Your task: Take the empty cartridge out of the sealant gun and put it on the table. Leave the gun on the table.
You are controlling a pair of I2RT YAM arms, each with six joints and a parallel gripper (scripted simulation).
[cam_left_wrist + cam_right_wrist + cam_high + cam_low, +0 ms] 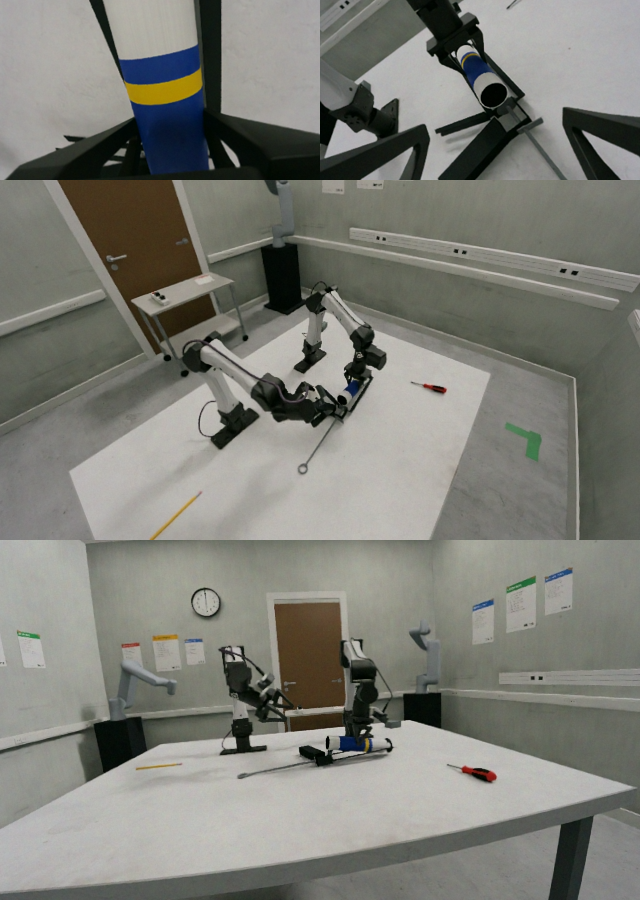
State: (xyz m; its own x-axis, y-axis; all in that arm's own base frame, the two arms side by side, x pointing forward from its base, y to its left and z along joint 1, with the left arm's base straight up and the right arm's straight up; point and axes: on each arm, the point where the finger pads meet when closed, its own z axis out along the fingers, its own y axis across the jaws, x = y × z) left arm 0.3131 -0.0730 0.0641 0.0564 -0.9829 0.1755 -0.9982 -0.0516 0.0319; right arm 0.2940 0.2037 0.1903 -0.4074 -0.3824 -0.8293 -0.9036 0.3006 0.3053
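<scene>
The cartridge (351,387) (346,743) (161,72) (482,82), a white tube with blue and yellow bands, is between the fingers of my left gripper (170,119), which is shut on it. Its dark hollow end shows in the right wrist view, raised above the gun's frame; its far end is still low at the frame's front. The black sealant gun (361,396) (311,752) (474,153) lies on the table with its grey rod (320,442) (275,769) (547,157) pulled far back. My right gripper (290,713) (492,124) is open and empty, above the gun's handle end.
A red and black screwdriver (435,388) (480,773) lies on the table (400,450) (320,820), beyond the gun from the arm bases. A yellow pencil (175,516) (159,767) lies past the rod's ring end. The two arms are close together around the gun.
</scene>
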